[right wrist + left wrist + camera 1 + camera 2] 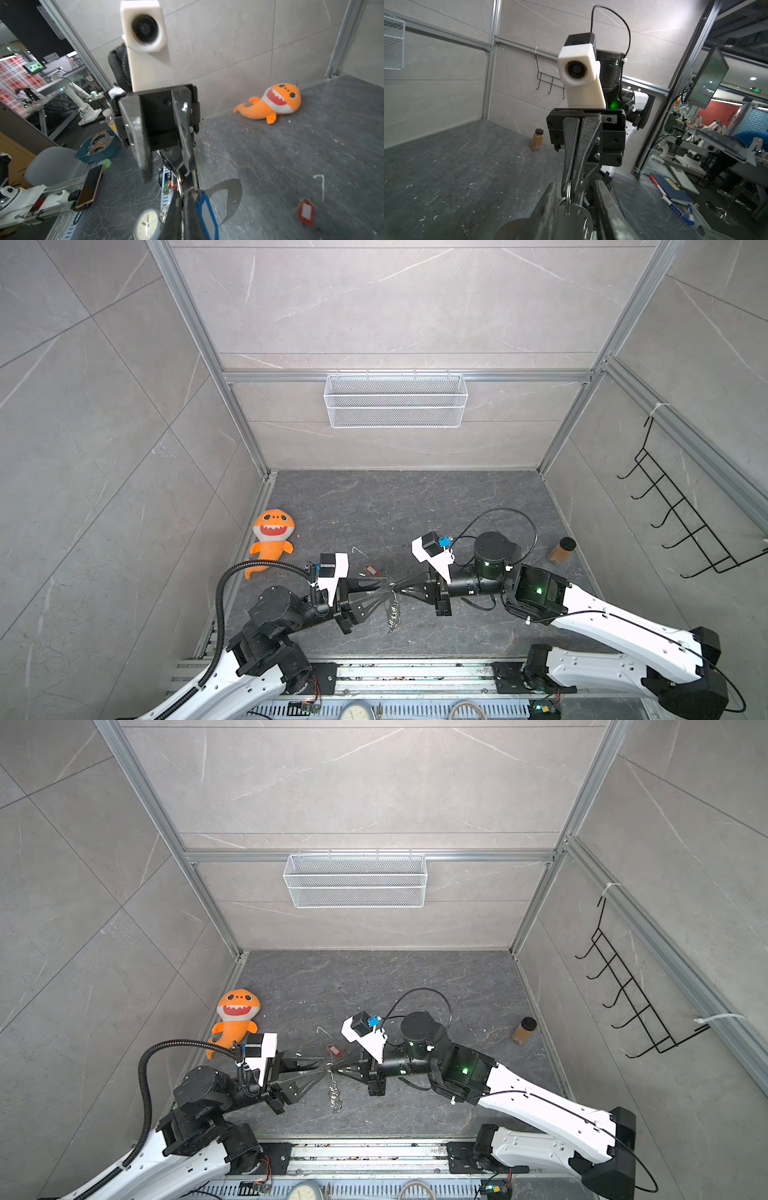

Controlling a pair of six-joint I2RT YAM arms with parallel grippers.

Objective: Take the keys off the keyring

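Note:
Both grippers meet above the table's front middle. My right gripper (pixel 397 588) (pixel 182 192) is shut on a silvery ring of the keyring (pixel 179 184) (pixel 568 192). The rest of the ring chain (pixel 394 614) (pixel 334 1096) hangs below it. The key's blue tag (pixel 206 216) dangles beside the right fingers, next to a flat grey curved metal piece (pixel 230 197). My left gripper (pixel 380 591) (pixel 575 182) stands open, one finger on each side of the pinched ring and a metal disc (pixel 575 220). The key with the red tag (pixel 371 570) (pixel 334 1051) (pixel 306 212) lies loose on the table just behind the grippers.
An orange shark plush (pixel 272 537) lies at the left wall. A brown spice jar (pixel 561 549) stands at the right. A white wire basket (pixel 395 400) hangs on the back wall, a black hook rack (pixel 681 506) on the right wall. A small white scrap (pixel 357 549) lies on the table.

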